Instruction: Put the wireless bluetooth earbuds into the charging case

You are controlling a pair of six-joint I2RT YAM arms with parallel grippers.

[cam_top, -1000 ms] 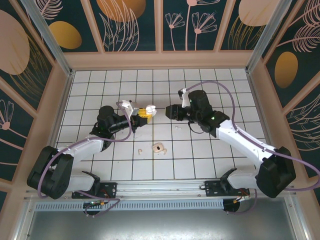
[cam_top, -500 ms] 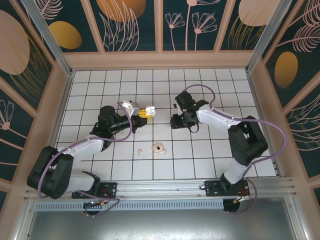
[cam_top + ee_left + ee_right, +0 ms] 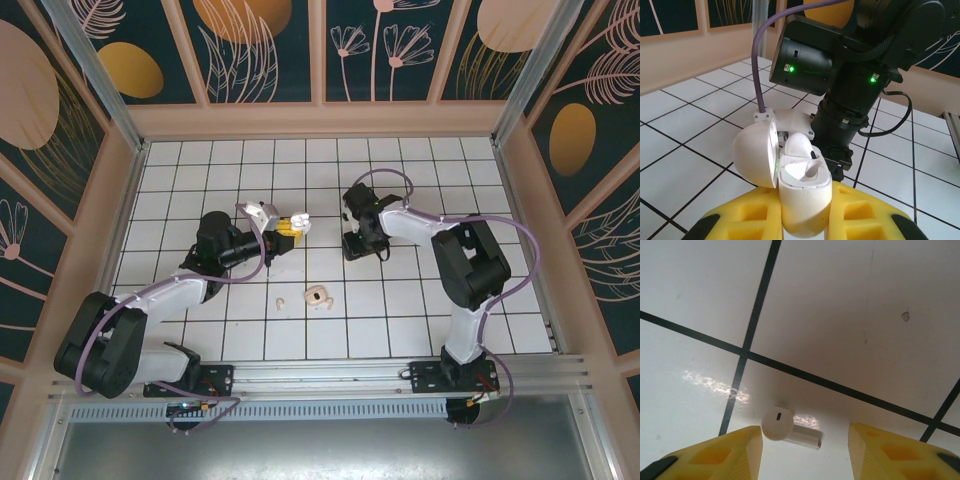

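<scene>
While a small curved pale piece [image 3: 281, 301] and a larger pinkish piece [image 3: 318, 296] lie on the worktop [image 3: 180, 170] nearest the arm bases, both too small to name, the action sits just beyond them. There the left pincer [image 3: 283, 229] is clamped on the charging case [image 3: 298, 220], which it holds upright with the lid swung open. A rounded white form [image 3: 797, 145] inside looks like an earbud already seated. The right pincer [image 3: 358, 247] faced the case at full reach a second ago. The arm has since folded and turned it down onto the tiles. Its yellow fingers [image 3: 715, 455] stand apart, gripping nothing. A white earbud [image 3: 783, 429] lies on the tile between them, with a gap only on the right side. By this reading, the arm has left the case to fetch this earbud, and the pick is lined up but not yet made.
</scene>
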